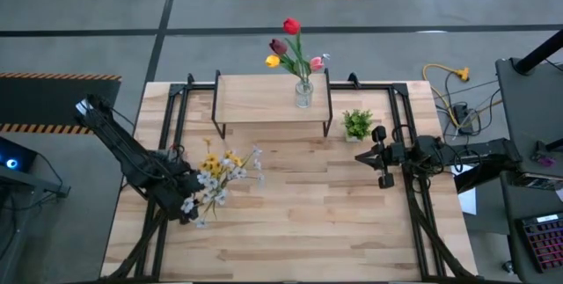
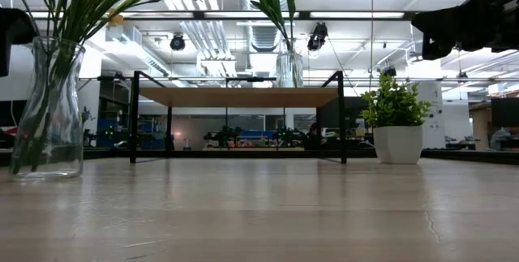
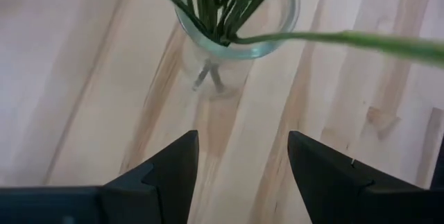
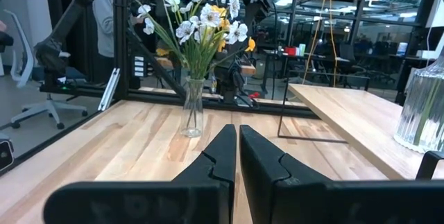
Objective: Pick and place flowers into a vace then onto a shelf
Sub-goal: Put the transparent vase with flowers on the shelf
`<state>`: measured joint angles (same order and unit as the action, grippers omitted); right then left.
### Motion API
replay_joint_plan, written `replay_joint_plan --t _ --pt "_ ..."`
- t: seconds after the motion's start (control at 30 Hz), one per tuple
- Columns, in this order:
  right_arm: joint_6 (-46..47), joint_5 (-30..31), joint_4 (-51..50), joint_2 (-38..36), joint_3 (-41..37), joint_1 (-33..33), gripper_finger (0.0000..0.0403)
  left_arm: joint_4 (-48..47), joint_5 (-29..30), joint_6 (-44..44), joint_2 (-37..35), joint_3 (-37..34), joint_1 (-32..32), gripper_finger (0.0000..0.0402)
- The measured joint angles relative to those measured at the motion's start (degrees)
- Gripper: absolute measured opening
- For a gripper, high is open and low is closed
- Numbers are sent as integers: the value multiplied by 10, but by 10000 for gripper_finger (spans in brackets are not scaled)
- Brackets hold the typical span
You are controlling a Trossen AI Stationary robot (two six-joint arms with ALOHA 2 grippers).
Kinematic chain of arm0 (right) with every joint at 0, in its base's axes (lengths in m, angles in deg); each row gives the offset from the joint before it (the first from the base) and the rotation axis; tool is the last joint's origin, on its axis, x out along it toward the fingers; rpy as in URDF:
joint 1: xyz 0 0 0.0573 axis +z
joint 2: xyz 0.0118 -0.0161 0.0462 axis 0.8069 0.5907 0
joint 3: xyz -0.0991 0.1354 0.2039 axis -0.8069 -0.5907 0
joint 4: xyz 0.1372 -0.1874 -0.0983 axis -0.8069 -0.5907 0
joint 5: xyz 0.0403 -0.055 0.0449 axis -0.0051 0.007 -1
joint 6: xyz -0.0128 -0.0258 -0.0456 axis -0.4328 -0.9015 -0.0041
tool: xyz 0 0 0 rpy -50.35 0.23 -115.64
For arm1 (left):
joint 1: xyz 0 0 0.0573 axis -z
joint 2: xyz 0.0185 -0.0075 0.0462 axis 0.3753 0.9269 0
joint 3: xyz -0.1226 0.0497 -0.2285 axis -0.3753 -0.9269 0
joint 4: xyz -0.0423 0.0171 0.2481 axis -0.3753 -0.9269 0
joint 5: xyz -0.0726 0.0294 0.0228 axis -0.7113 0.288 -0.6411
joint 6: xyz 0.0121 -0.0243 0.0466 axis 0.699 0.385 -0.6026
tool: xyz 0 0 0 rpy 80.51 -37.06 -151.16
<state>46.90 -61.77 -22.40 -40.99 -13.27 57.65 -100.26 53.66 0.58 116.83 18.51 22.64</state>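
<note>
The left tool (image 1: 187, 198), fingers apart, hangs just over the upright vase (image 3: 232, 33) of white flowers (image 1: 220, 178) on the counter (image 1: 299, 231), far nearer than the shut right tool (image 1: 384, 156); the shelf (image 1: 259, 99) lies beyond.

A: Bright, even light from ceiling strips (image 2: 243, 15); shadows are faint.
B: Left wrist view is soft, the stems (image 3: 222, 2) blurred; the table (image 2: 259, 213) blurs up close.
</note>
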Motion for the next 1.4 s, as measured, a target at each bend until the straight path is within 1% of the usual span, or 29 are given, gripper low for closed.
replay_joint_plan --t 0.13,0.23,0.3,0.4,0.53,0.63,0.73,0.87,1.07,1.33,1.4 --pt "0 0 0 0 0 0 11 7 9 0 0 -17 0 204" --pt "0 0 0 0 0 0 11 10 62 0 0 -25 0 204" --pt "0 0 0 0 0 0 11 10 85 -7 -1 -29 0 208" --pt "0 0 0 0 0 0 11 11 108 -10 0 -29 0 228" --pt "-1 0 0 0 0 0 11 25 131 -15 0 -29 0 269" --pt "-2 0 0 0 0 0 11 64 144 -36 1 -38 0 294" --pt "-2 0 0 0 0 0 11 110 150 -71 2 -58 0 305" --pt "-2 0 0 0 0 0 11 138 154 -85 1 -85 0 303" --pt "-2 0 -1 0 0 0 11 184 209 -103 1 -121 0 287" --pt "-2 0 -3 0 0 0 11 217 219 -113 0 -132 0 255" --pt "-4 0 -3 0 0 0 11 235 227 -131 0 -132 0 248"
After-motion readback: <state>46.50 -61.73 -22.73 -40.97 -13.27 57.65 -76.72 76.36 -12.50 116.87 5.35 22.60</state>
